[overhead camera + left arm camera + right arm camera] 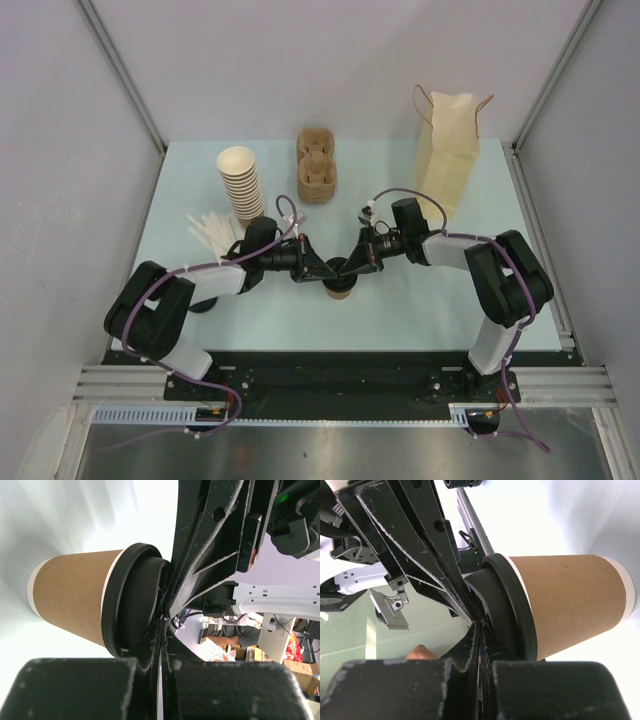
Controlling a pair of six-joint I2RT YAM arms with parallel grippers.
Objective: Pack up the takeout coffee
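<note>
The takeout coffee, a brown paper cup (340,290) with a black lid (338,267), stands upright on the table between the two arms. My left gripper (326,270) and right gripper (353,266) are both shut, and their tips meet over the lid from either side. In the left wrist view the cup (70,602) and its lid (127,605) lie just beyond my shut left gripper (165,619), whose tip touches the lid top. In the right wrist view my shut right gripper (478,624) touches the lid (502,610) of the cup (570,605). Nothing is held between either gripper's jaws.
A tall stack of lidless cups (240,185) stands at the back left, with white sticks (213,232) beside it. Cardboard cup carriers (316,170) sit at the back centre. A paper bag (447,150) stands upright at the back right.
</note>
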